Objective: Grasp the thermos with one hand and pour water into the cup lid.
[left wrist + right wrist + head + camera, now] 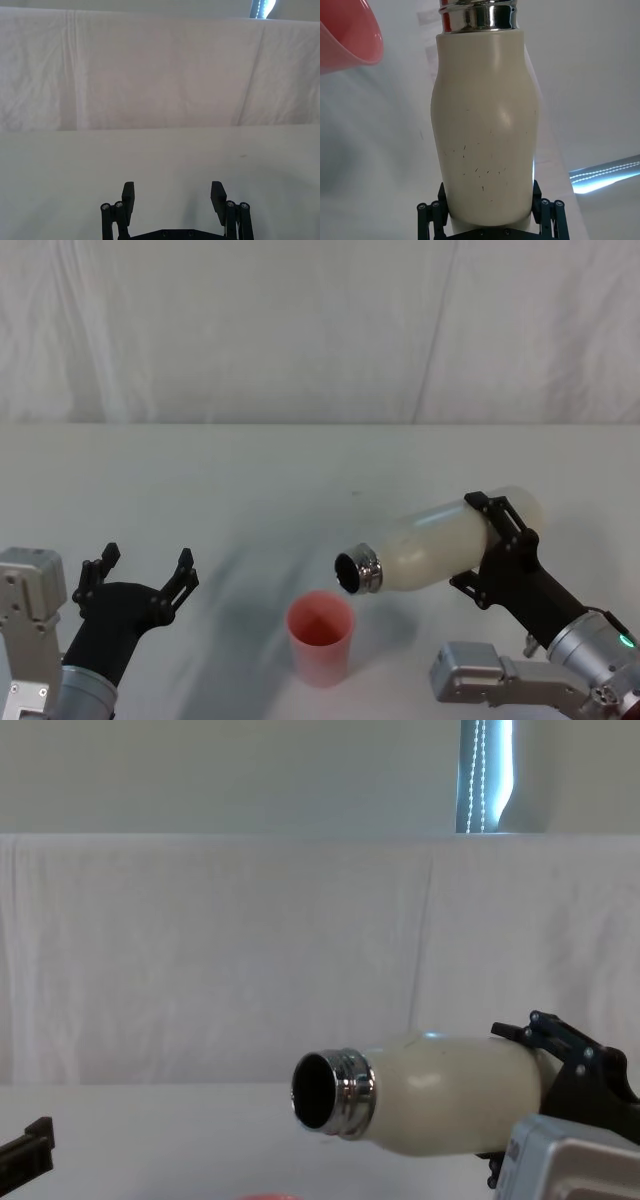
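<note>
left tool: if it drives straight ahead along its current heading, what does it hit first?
Likely nothing nearby: the left tool, open, faces bare table, then the white backdrop cloth. The cup lid sits off to its side.

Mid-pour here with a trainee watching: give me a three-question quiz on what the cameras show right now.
1. True or false: the thermos stands upright on the table.
2. Which hand grips the thermos? A) left hand B) right hand C) both
3. Fill in: the thermos mouth points toward the robot's ____ side, above and just beside the pink cup lid.

Key
1. False: it is tipped nearly level, off the table.
2. B: the right hand clamps its lower body; the left hand sits open and apart on the left.
3. left
</note>
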Controlling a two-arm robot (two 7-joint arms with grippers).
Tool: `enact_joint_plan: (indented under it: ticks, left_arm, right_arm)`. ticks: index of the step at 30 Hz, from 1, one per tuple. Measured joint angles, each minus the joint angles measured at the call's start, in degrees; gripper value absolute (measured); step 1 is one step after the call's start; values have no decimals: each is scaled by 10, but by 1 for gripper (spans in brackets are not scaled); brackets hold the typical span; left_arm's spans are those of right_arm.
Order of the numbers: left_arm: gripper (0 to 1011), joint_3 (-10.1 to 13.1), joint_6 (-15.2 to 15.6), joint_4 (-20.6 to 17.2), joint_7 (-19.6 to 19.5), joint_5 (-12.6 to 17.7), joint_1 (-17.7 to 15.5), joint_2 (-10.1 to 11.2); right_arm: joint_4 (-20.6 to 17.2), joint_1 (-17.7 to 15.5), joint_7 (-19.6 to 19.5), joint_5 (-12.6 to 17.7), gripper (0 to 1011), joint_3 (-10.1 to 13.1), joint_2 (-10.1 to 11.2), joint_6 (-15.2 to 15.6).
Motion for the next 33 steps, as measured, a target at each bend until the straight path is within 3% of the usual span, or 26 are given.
enact_joint_plan:
  ticks: [33]
  left_arm:
    - [1001, 0, 0, 0, 0, 0, 0, 0]
  right_arm:
    - [14, 25, 13, -23, 950, -24, 7, 16]
